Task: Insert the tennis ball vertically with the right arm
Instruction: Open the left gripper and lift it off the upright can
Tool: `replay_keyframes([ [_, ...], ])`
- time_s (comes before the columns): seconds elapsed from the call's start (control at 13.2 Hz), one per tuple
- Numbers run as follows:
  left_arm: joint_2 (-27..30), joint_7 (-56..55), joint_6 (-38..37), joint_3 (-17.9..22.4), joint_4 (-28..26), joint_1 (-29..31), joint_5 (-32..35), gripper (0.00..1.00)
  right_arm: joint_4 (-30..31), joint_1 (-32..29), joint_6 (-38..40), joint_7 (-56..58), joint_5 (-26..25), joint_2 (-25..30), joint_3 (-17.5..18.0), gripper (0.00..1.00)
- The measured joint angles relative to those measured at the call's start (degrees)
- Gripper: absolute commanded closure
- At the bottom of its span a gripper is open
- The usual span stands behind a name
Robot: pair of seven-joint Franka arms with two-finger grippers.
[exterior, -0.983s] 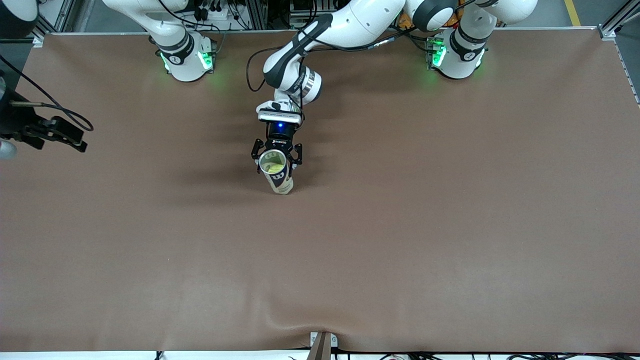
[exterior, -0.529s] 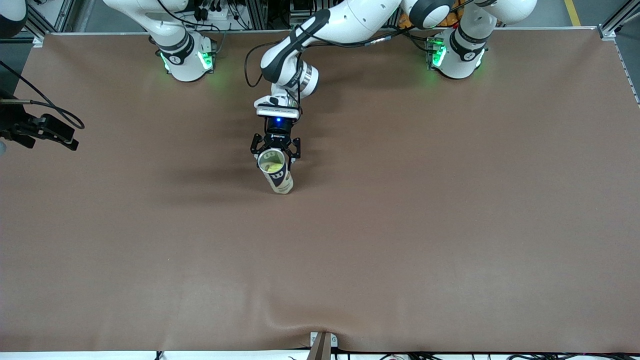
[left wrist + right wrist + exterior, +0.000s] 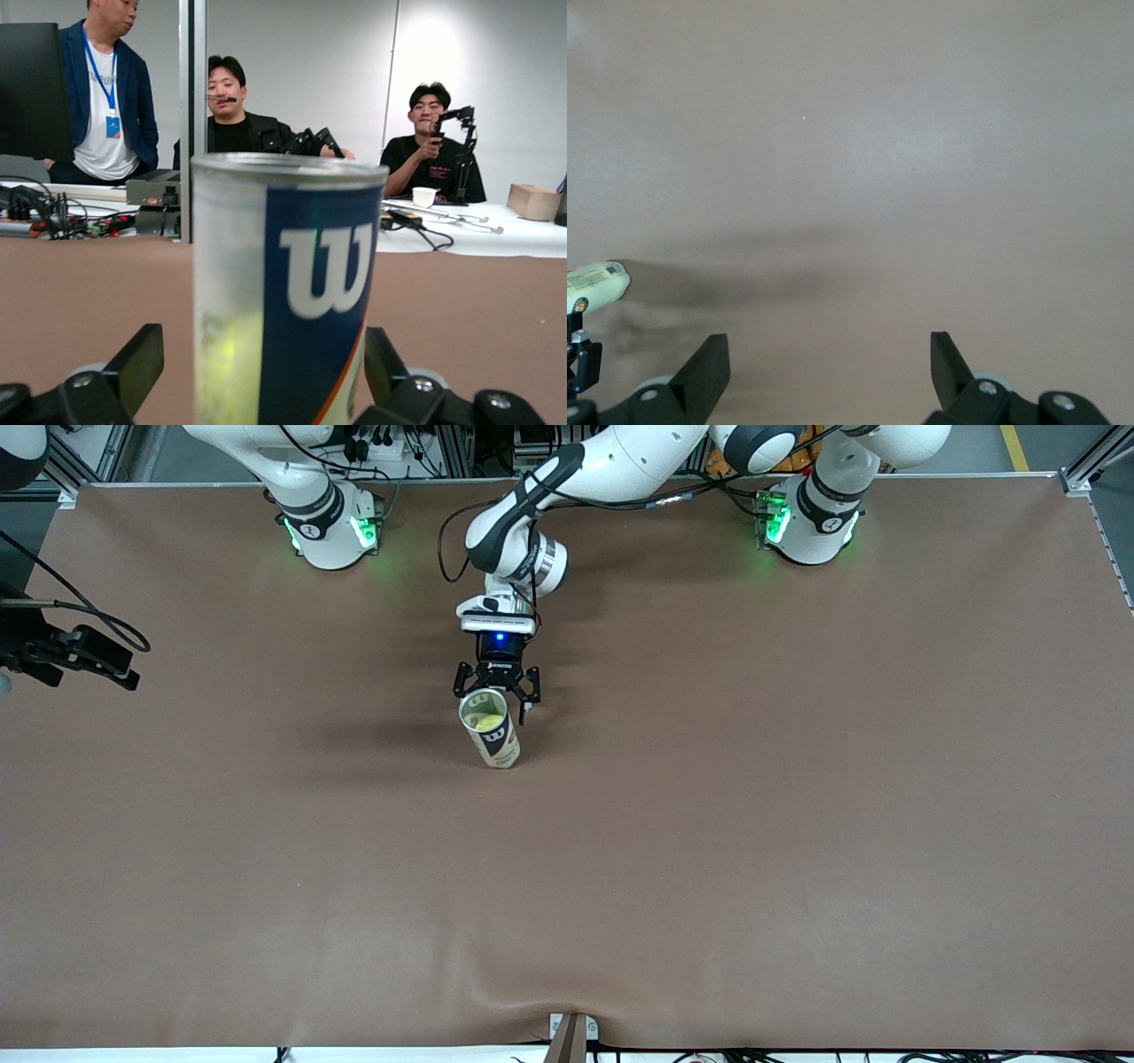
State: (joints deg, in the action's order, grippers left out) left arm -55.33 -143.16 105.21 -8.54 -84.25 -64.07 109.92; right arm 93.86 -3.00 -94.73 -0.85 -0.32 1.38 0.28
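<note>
Drawn back a touch from the tennis ball can (image 3: 490, 732) since half a second ago, with jaws spread wide and clear of its wall: the left gripper (image 3: 496, 688), reaching in from its base toward the middle of the worktop (image 3: 797, 824). Left standing upright and unsupported, mouth open to the ceiling, presumably so a ball can drop straight down. Seen through the rim from the front view, a yellow-green tennis ball (image 3: 484, 724) already lying inside; glimpsed again through the clear wall in the left wrist view, can (image 3: 285, 292) framed between the parted jaws of the gripper (image 3: 264, 376). Parked at the right arm's end of the worktop, close to the edge of the front view, the right gripper (image 3: 115, 669), jaws wide open and holding nothing, as confirmed by bare worktop (image 3: 859, 159) between the fingers (image 3: 709, 372) in the right wrist view. By all appearances, insertion finished and the steadying hold let go.
</note>
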Motion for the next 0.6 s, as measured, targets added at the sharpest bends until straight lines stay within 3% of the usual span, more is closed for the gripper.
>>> replay_keyframes([
  [0.23, 0.7, 0.1, -4.0, -3.7, -2.0, -0.2, -3.9, 0.00, 0.0, 0.0, 0.0, 0.0, 0.0, 0.1, 0.0, 0.00],
  [0.6, 3.7, 3.4, -10.5, -13.4, -2.7, -0.8, -18.8, 0.00, 0.0, 0.0, 0.2, 0.0, 0.0, 0.3, 0.0, 0.00],
])
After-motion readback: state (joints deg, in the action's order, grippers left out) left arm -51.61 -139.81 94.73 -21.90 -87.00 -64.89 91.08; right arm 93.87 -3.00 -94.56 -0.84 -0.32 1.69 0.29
